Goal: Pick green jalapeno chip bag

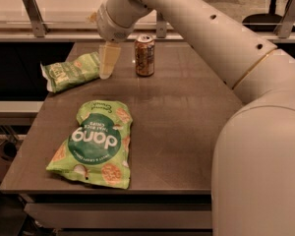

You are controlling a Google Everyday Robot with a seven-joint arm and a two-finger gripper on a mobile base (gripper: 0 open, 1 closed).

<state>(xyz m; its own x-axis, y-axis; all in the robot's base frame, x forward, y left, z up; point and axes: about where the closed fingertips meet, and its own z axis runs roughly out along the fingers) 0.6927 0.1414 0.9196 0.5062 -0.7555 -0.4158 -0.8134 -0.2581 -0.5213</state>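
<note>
The green jalapeno chip bag (69,73) is a small crinkled light-green bag lying at the far left edge of the table (187,112). My gripper (107,70) hangs down from the white arm, just at the bag's right end, low over the table. It holds nothing that I can see. The larger bright green "dang" bag (96,141) lies flat near the table's front left.
A brown soda can (144,55) stands upright just right of the gripper at the back of the table. A railing with metal posts (34,14) runs behind the table. My white arm (211,38) spans the right side.
</note>
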